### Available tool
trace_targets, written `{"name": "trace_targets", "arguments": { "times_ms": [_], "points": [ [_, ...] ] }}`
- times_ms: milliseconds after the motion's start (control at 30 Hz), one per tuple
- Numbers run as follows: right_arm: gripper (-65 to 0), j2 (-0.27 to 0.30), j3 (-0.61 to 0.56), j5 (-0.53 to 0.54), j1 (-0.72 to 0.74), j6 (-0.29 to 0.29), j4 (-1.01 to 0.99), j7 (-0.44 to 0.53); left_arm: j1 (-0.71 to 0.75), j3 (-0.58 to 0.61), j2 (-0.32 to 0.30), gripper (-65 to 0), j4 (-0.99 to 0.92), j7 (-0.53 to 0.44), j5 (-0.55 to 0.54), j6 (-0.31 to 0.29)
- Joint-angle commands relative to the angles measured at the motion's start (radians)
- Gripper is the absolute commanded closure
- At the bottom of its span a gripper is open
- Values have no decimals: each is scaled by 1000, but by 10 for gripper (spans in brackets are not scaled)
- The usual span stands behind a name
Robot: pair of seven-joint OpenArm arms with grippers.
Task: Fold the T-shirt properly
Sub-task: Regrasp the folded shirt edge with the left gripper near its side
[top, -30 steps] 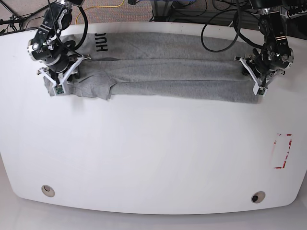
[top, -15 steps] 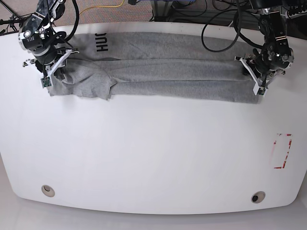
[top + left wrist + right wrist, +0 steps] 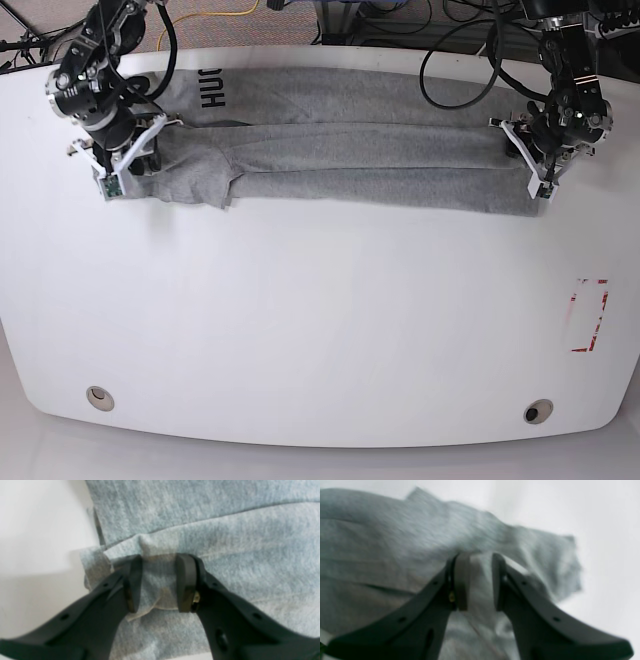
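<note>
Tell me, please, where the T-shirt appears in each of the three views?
Base: the T-shirt lies as a long band across the far part of the table.
Left wrist: it fills the right and centre.
Right wrist: it fills the left and centre.
Shared landmark: the white table.

Gripper: left gripper, black, jaws clamped on a raised pinch of cloth.
Cloth: T-shirt, heather-grey, lying ahead of and under the fingers; a fold edge runs just beyond the tips.
Surface: white table, off the left finger.
</note>
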Motion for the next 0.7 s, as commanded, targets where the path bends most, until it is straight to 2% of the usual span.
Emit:
{"name": "trace_targets", "arguments": {
  "times_ms": [0,300,667],
  "points": [
    [-138,7,-25,-37,41,0,-47,19,-1,-2,-12,-204,5,21,24,5],
    [-138,-13,-26,-174,66,0,-125,71,-1,-2,-12,-204,5,21,24,5],
    [-138,-10,-30,-181,-83,0,-21,68,-1,-6,-12,-204,5,21,24,5]
  ]
}}
